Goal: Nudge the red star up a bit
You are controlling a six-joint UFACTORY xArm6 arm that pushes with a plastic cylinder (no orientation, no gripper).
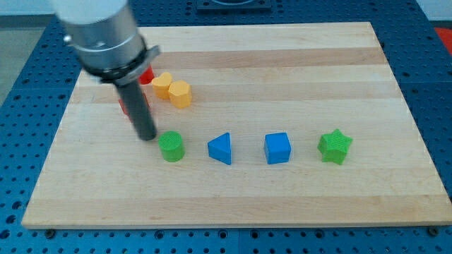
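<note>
Two red pieces show, both partly hidden by the arm. One red block (pixel 146 75) peeks out to the right of the arm's body. The other red block (pixel 123 106) shows just left of the rod. I cannot tell which of them is the star. My tip (pixel 149 137) rests on the board below both red pieces, just up and left of the green cylinder (pixel 171 147) and close to it.
Two yellow blocks (pixel 163 85) (pixel 180 94) sit together right of the upper red piece. A row runs to the view's right: a blue triangle (pixel 221 148), a blue cube (pixel 277 148) and a green star (pixel 335 147). The wooden board (pixel 282 70) lies on a blue perforated table.
</note>
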